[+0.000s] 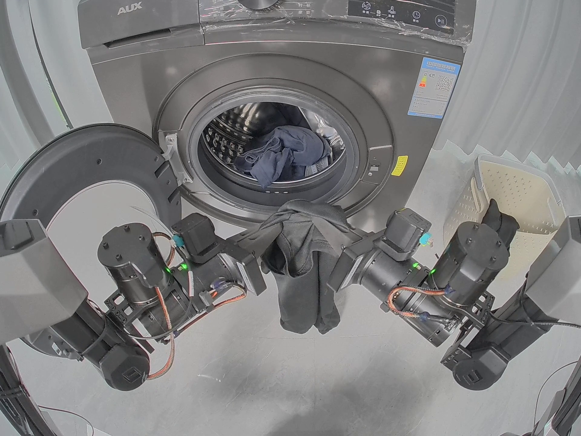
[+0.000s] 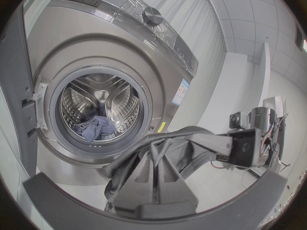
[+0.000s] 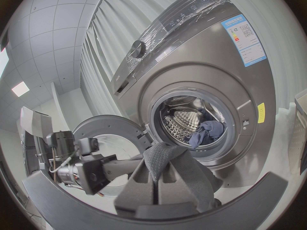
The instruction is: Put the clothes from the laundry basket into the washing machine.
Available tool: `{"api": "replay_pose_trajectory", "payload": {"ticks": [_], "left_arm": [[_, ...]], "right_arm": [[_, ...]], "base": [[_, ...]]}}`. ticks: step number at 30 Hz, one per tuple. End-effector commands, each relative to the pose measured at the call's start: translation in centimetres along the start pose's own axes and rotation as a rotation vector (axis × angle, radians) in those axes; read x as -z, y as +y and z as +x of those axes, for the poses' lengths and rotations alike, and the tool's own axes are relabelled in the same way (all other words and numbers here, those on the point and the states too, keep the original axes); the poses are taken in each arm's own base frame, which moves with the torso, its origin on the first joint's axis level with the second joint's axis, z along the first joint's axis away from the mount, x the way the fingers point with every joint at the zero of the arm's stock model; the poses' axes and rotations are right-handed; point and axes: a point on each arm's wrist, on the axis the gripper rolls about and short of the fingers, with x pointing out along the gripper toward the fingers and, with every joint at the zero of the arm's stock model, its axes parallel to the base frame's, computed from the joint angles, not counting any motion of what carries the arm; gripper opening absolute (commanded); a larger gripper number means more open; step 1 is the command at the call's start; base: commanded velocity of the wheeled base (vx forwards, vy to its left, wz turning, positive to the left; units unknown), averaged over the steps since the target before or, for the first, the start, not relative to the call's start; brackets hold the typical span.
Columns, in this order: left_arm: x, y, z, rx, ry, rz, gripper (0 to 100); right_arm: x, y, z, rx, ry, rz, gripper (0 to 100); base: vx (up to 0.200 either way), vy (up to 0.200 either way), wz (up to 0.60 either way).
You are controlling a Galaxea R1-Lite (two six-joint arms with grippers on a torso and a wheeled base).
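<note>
A dark grey garment [image 1: 305,261] hangs between my two grippers, just below and in front of the washing machine's open drum [image 1: 272,143]. My left gripper [image 1: 269,237] is shut on its left side, and my right gripper [image 1: 339,240] is shut on its right side. The cloth drapes over the left gripper's fingers [image 2: 145,173] and over the right gripper's fingers [image 3: 174,179]. A navy blue garment [image 1: 284,152] lies inside the drum near its front lip. The cream laundry basket [image 1: 520,195] stands on the floor at the right, with a dark garment [image 1: 499,219] sticking out of it.
The machine's round door [image 1: 91,171] is swung open to the left, close to my left arm. Grey floor [image 1: 290,370] lies bare below the hanging garment. White curtains hang behind the machine.
</note>
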Motion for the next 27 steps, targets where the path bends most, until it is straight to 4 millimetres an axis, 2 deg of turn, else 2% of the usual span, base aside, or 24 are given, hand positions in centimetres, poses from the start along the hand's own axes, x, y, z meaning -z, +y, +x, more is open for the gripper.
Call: {"api": "replay_pose_trajectory", "payload": {"ticks": [1, 19, 27], "left_arm": [[-1.6, -0.1, -0.4, 0.001, -0.05, 0.004, 0], [-2.0, -0.1, -0.6, -0.002, -0.063, 0.007, 0], [-0.9, 0.1, -0.8, -0.008, -0.018, 0.01, 0]], "right_arm": [[-0.2, -1.2, 0.0, 0.035, -0.003, -0.009, 0], [0.0, -1.6, -0.3, 0.05, 0.008, -0.013, 0], [-0.4, -1.1, -0.2, 0.034, -0.007, -0.011, 0]], "base": [[0.0, 0.0, 0.0], [0.0, 0.0, 0.0], [0.0, 0.0, 0.0]]}}
